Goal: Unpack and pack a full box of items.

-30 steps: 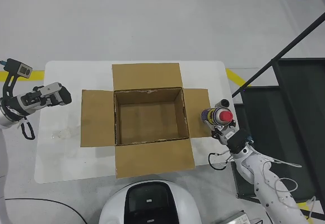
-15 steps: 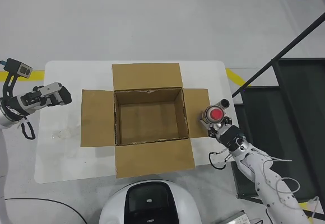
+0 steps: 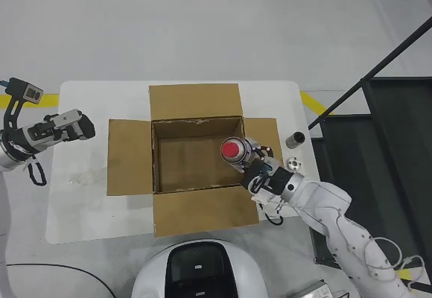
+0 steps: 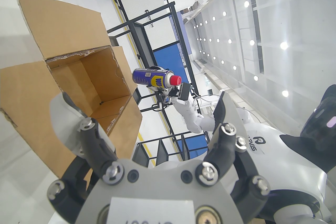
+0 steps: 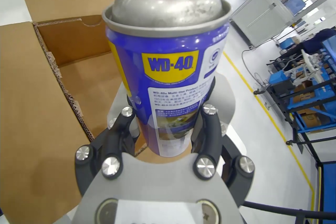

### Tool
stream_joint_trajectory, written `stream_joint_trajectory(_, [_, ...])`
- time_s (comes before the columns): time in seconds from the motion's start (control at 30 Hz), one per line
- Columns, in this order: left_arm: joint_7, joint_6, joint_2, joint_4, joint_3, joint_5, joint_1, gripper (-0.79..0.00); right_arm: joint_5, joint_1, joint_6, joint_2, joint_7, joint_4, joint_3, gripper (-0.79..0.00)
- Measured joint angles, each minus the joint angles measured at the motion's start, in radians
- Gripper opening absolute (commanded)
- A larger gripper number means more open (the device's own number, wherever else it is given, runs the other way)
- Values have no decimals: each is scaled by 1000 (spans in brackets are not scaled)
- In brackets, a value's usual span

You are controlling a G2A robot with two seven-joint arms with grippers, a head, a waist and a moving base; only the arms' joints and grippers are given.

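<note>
A spray can (image 3: 233, 150) is held roughly upright, red cap uppermost, above the opening of the cardboard box (image 3: 197, 119). It sits toward the 3 o'clock side, just inside the wall there. The can is grasped by the right end effector (image 3: 257, 167), whose fingers (image 5: 207, 114) are clamped around the middle part of the body on opposite sides, over the printed label. The left end effector (image 3: 84, 125) is found at 9 o'clock of the box, well apart from it, over the edge of the desk (image 3: 89, 201), with its fingers spread and nothing between them. Two small round items (image 3: 299, 138) are noted on the desk at 3 o'clock of the box, beyond its flap. The can is judged to be a rigid metal cylinder that will not give under pressure. Its painted wall is smooth and likely slippery, so a firm, square grip across the diameter is called for. Its weight depends on how full it is, which cannot be told. With the hold near mid-body, little top-heaviness is to be expected. The plastic cap should not be used as a grip point, since it may pull off.
</note>
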Motion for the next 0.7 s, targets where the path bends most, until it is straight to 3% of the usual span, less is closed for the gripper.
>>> stream_joint_trajectory(0.6, [0,0,0,0,0,0,0,0,12,7,-4,-1,5,5,-1,-785])
stream_joint_trajectory(0.7, [0,0,0,0,0,0,0,0,26,27,-31,-2,62,-14,-14,-785])
